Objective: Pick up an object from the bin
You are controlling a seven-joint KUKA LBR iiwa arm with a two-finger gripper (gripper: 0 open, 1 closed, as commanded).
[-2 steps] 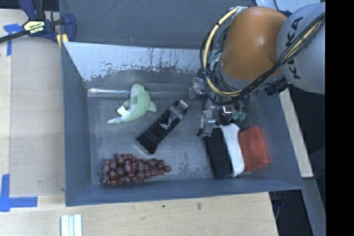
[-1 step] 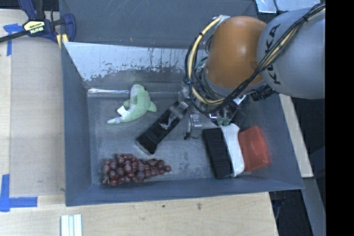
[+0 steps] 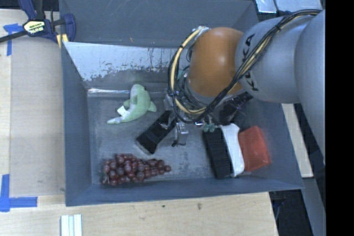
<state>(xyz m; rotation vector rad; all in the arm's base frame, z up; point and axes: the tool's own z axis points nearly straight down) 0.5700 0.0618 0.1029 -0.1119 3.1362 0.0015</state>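
The silver-grey, rounded metal robot arm link is displaying the brand name "KUKA" in black capital letters. The lettering is running down the link's curved side, and black and yellow cables are partly crossing it.

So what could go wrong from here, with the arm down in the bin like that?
One: the jaws sit at the end of the black oblong block, which lies slanted, so a grip there may let it pivot or slip out. Two: the black-bristled brush with a white back lies close beside them, and the wrist might nudge it. Three: the cables partly hide the contact spot, so a miss could go unnoticed.
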